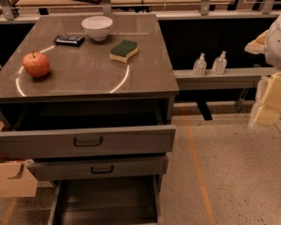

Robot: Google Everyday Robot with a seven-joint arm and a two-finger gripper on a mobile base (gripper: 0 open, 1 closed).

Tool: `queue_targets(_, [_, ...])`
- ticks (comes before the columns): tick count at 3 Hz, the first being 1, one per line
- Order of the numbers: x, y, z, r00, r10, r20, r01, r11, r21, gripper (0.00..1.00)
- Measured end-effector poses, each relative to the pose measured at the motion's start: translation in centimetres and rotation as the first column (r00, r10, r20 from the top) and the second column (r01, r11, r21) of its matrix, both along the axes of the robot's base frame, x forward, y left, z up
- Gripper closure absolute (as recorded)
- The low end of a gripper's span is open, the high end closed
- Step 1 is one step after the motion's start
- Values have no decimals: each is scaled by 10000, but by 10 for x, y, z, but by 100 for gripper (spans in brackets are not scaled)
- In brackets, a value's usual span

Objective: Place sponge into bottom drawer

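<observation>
The sponge (124, 50) is sitting on the table (84, 81), right of the apple (36, 63); the bottom drawer (105, 198) is standing open below. My end effector (270, 104) is hanging well off to the right, and it is open.

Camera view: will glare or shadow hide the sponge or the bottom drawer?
Camera view: curved glare streaks cross the tabletop, one just in front of the sponge, which is itself evenly lit. Also in the camera view, the bottom drawer is deep in shadow inside, its side walls showing, and the gripper is pale at the right edge, off the table.
</observation>
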State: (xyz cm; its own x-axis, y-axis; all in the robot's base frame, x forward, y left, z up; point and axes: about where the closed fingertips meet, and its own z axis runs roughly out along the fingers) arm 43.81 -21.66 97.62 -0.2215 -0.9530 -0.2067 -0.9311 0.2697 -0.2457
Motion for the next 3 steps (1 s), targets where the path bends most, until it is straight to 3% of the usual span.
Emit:
queue_targets(1, [0,0,0,10000,0,2,0,10000,0,0])
queue_targets(2, [23,7,-3,9998,-196,73,191,9979,614,0])
queue_targets(3, [79,26,-18,9966,-819,92,781,9744,2108,0])
